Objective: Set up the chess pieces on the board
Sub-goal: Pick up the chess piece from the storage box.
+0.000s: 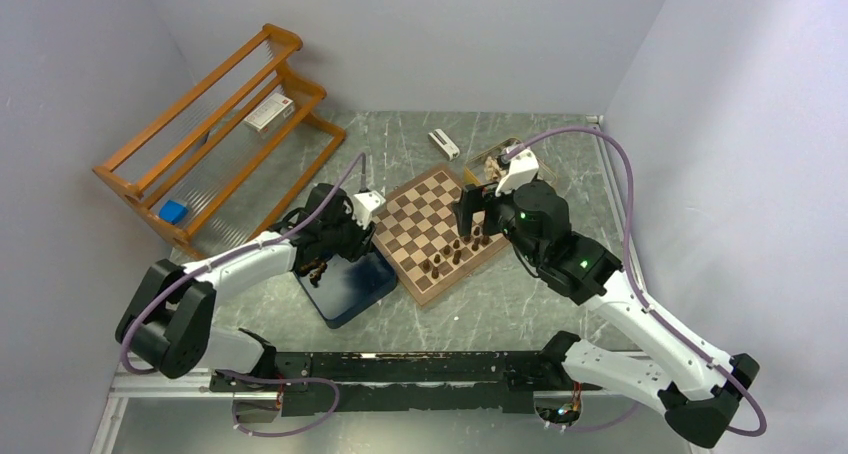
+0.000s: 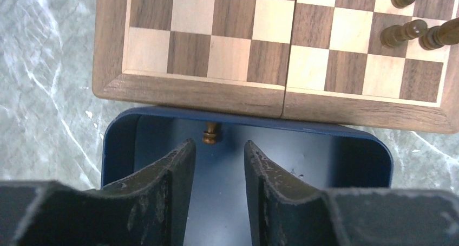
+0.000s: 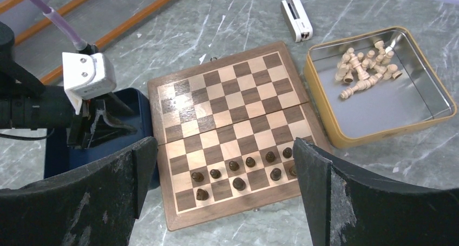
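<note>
The board (image 1: 420, 199) lies tilted at the table's middle, and several dark brown chess pieces (image 3: 238, 182) stand in its two near rows. Some of those pieces (image 2: 403, 33) also show at the upper right of the left wrist view. My left gripper (image 2: 217, 144) hangs inside the dark blue box (image 2: 124, 143) beside the board (image 2: 216, 91). Its jaws stand a little apart with nothing between them. One dark brown piece (image 2: 211, 133) lies just beyond the fingertips, against the box wall. My right gripper (image 3: 224, 143) is wide open above the board's right side, holding nothing.
A yellow tin (image 3: 330, 132) with several pale beige pieces (image 3: 362, 67) sits right of the board. A small white device (image 3: 296, 19) lies behind the board. A wooden rack (image 1: 215, 124) holding a blue block (image 1: 173, 211) stands at the back left. Walls close in on both sides.
</note>
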Robot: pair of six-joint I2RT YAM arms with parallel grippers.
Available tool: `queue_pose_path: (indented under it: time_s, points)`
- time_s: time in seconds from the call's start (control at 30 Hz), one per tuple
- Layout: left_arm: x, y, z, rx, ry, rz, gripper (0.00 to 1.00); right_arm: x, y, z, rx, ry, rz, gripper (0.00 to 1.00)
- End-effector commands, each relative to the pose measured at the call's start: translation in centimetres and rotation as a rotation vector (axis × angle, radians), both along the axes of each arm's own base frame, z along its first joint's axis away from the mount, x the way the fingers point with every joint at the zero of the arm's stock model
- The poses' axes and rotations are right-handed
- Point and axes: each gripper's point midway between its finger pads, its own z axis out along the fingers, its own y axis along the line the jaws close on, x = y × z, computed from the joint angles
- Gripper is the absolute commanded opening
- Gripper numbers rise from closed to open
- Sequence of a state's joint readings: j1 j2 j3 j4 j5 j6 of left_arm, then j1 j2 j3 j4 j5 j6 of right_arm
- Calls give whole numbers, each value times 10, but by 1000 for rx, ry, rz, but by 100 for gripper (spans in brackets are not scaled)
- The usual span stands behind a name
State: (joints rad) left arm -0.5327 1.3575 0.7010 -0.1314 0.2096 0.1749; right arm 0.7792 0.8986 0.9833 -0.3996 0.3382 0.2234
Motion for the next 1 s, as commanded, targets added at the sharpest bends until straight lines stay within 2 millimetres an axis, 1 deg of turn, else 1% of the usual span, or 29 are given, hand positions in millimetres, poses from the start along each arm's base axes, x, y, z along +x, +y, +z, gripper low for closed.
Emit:
queue_pose_path:
  time_s: [0.0,0.2,0.3,0.47,0.63,0.8,0.97]
  points:
    - [11,-11,-3,-9,-67,-85,40,2,-6,12,23,-49,-26,100]
    - [9,-14,-16,-5,-36,-105,31,-1,-9,19,53,-64,-25,100]
    - [6,-12,-23,6,-28,-116,32,-3,-7,22,67,-68,-17,100]
    - [7,-13,-32,29,-19,-148,31,-3,-4,21,83,-67,-6,100]
    - [3,-12,-42,53,14,-172,31,-4,-2,22,89,-64,7,100]
    - [4,-11,-42,60,10,-174,26,-6,-3,22,88,-63,8,100]
    - [5,-10,-47,71,23,-164,28,-8,-2,22,102,-64,14,100]
